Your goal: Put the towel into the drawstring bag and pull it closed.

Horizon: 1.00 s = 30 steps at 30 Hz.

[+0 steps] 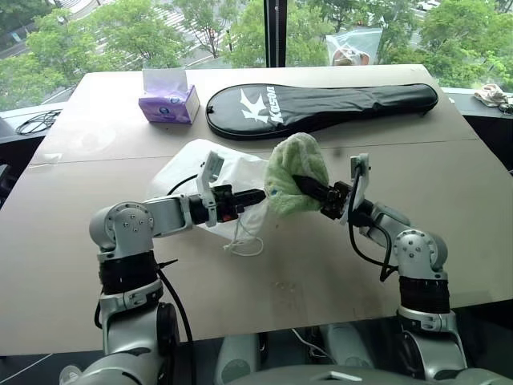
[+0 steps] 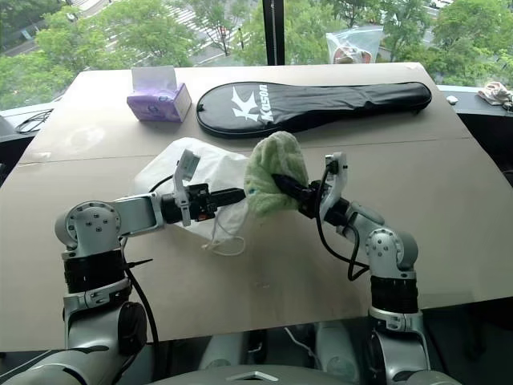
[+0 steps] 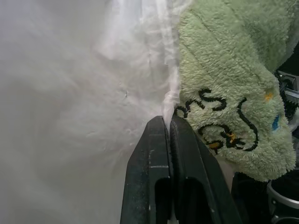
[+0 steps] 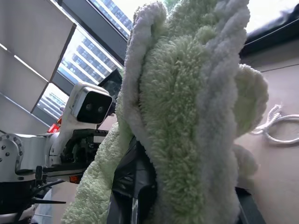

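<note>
Beyond the window stand green trees; on the tan table [image 1: 72, 233], from the head views, the left gripper [image 1: 258, 195] pinches the thin white drawstring bag [image 1: 180, 172] at its rim, while the right gripper [image 1: 303, 184] carries the fluffy light-green towel [image 1: 295, 164] just beside it. Left wrist view: black fingers [image 3: 152, 158] clamp the bag's fabric. Right wrist view: towel bunched over clenched jaws. Insertion and cord-pulling are not yet done.

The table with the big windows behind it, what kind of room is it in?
Probably an office or lab room several floors up. The wide table stands by big windows that look down on treetops and a road, and the right wrist view shows tall buildings outside.
</note>
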{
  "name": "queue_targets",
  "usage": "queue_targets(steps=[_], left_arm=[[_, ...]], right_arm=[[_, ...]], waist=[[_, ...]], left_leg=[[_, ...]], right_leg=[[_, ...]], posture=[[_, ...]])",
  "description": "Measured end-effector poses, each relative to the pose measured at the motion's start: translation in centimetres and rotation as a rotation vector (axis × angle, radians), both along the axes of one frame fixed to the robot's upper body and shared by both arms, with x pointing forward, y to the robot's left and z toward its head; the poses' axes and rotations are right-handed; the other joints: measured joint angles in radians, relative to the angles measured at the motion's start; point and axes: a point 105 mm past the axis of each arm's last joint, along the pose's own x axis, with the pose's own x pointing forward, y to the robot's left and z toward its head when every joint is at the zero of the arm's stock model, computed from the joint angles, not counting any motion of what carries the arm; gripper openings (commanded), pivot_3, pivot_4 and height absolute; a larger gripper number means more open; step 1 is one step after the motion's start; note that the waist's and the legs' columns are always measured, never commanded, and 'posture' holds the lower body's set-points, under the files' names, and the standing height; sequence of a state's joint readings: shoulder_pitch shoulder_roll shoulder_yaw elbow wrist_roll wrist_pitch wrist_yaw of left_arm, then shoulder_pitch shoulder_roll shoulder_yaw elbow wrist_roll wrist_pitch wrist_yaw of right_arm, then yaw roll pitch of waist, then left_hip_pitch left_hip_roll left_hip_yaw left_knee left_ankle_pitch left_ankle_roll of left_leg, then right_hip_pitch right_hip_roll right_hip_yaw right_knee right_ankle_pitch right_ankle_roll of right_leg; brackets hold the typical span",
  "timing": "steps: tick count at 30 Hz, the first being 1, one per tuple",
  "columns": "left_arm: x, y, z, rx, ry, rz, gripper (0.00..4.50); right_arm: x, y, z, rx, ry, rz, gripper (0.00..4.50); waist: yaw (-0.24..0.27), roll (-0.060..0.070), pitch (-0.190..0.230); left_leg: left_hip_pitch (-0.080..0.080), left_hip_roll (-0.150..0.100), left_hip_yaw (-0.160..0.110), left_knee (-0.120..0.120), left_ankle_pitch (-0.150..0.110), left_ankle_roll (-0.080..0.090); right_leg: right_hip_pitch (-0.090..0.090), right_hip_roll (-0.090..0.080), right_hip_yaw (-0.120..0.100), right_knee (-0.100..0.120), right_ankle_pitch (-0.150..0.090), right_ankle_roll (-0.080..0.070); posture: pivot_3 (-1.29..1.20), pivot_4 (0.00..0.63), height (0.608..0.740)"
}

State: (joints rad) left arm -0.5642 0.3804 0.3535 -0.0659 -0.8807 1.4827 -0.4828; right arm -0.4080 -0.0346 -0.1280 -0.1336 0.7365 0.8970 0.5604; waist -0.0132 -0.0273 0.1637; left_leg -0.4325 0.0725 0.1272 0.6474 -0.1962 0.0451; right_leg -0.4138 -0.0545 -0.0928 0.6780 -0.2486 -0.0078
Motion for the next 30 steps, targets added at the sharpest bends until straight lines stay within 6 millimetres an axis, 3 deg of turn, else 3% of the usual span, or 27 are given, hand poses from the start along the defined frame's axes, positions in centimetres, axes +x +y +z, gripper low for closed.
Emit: queue_targets(steps=[2,5,8,11,16,20,23,30], left_arm=[[0.3,-0.2,0.6,-0.011,-0.015,-0.004,0.00],[0.7,0.1,0.8,-0.026,-0.011,0.013,0.00],[1.3,1.2,0.4,-0.021,0.003,0.065,0.00],[1.4,1.6,0.2,-0.007,0.008,0.084,0.00],[1.4,0.9,0.1,-0.042,0.016,0.081,0.00],[1.2,0.1,0.1,-0.069,0.026,0.062,0.00],[1.1,-0.2,-0.1,-0.078,0.038,0.054,0.00],[1.2,0.6,0.2,-0.098,0.043,0.092,0.00]], right_arm=[[-0.1,0.3,0.2,0.012,-0.005,0.008,0.13],[-0.3,-0.7,0.8,0.054,-0.012,-0.009,0.13],[-0.6,-3.7,2.5,0.091,-0.060,-0.065,0.13],[-0.9,-5.3,4.0,0.106,-0.105,-0.108,0.13],[-1.0,-4.8,4.9,0.126,-0.112,-0.109,0.13],[-1.2,-2.1,3.9,0.080,-0.118,-0.060,0.13],[-1.5,0.0,1.2,-0.021,-0.103,-0.010,0.13],[-2.5,1.0,-4.6,-0.337,-0.117,0.066,0.13]], waist=[[0.001,0.000,0.000],[0.000,0.000,0.000],[0.000,0.000,0.000],[0.000,0.000,0.000],[-0.003,0.000,0.000],[-0.002,0.000,0.000],[-0.002,0.000,0.000],[-0.001,0.000,0.000]], left_leg=[[0.000,0.000,0.000,0.000,0.000,0.000],[0.000,0.000,0.000,0.000,0.000,0.000],[0.000,0.000,0.000,-0.001,0.000,0.000],[0.000,0.000,0.000,-0.001,0.000,0.000],[0.000,0.000,0.000,-0.002,0.000,0.000],[0.000,0.000,0.000,-0.003,0.000,0.000],[-0.001,0.000,0.000,-0.003,0.000,0.000],[0.000,0.000,0.000,-0.002,0.000,0.000]], right_leg=[[0.000,0.000,0.000,0.000,0.000,0.000],[0.000,0.000,0.000,0.000,0.000,0.000],[0.000,0.000,0.000,0.000,0.000,0.000],[0.000,0.000,0.000,0.000,0.000,0.000],[-0.001,0.000,0.000,0.000,0.000,0.000],[-0.001,0.000,0.000,-0.001,-0.001,0.002],[-0.001,0.000,0.000,-0.002,-0.002,0.003],[-0.001,0.000,0.000,-0.002,-0.002,0.004]], posture=[[0.00,0.150,0.740],[0.00,0.150,0.740],[0.00,0.150,0.740],[0.00,0.150,0.740],[0.00,0.150,0.740],[0.00,0.150,0.740],[0.00,0.150,0.740],[0.00,0.150,0.740]])
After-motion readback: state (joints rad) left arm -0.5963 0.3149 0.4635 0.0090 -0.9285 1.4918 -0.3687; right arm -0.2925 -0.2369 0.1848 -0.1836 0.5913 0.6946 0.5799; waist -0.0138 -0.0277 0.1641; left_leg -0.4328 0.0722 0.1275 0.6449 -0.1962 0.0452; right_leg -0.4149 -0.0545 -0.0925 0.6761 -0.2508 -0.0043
